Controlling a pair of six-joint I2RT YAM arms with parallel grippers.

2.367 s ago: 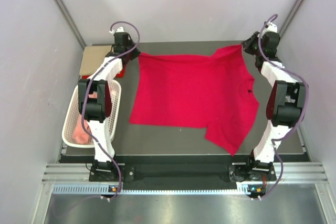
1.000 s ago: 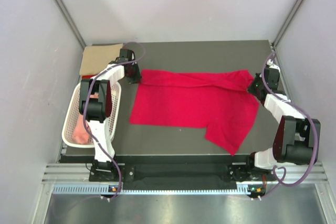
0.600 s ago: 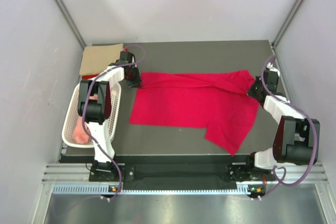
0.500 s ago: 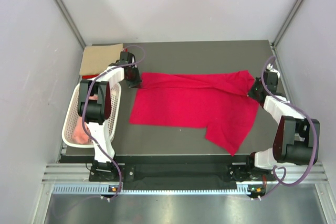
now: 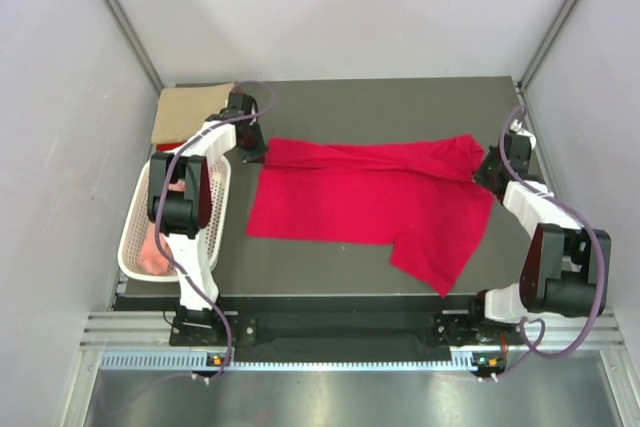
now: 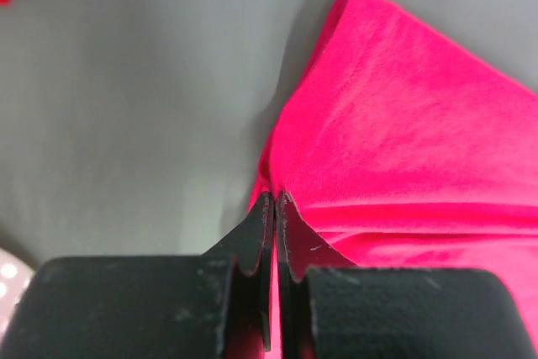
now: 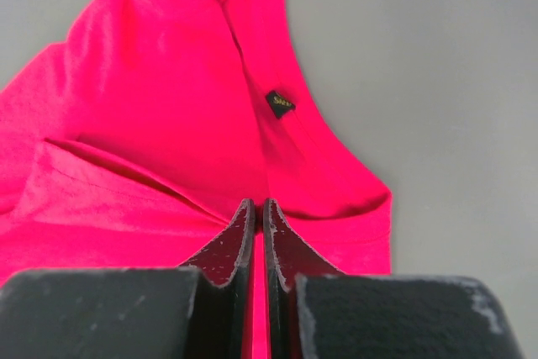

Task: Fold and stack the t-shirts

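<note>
Table (image 5: 350,97): dark, with one shirt in work, at least two set aside and at least one waiting.

Crimson t-shirt (image 5: 370,197): lies mid-table, long axis left to right. The far edge is doubled over toward me in a narrow band. The rest lies flat in a single layer, and one sleeve sticks out at the near right corner. I judge this to be the first fold, only partly laid. The sleeve tuck, the cross fold and the move to the stack are all not yet done.

Basket (image 5: 135,237): white mesh, on the table, at its left edge. A pink t-shirt (image 5: 155,247) lies bunched inside, unfolded. I cannot tell whether there is more under it.

Tan t-shirt (image 5: 185,112): a flat folded rectangle at the far left corner. I take it as the top of the stack, with a red one under it, so at least two shirts are done.

Left gripper (image 5: 250,147): at the far left corner of the crimson shirt. The wrist view shows my jaws (image 6: 275,208) pressed together with no gap to speak of. Red cloth is pinched at the tips, right on the crease.

Right gripper (image 5: 485,169): at the far right end, on the collar side. Its jaws (image 7: 259,212) are likewise closed tight on a pinch of red cloth, with red showing in the slit between the fingers.

Neck label (image 7: 281,103): small and dark, just beyond my right fingertips, face up.
</note>
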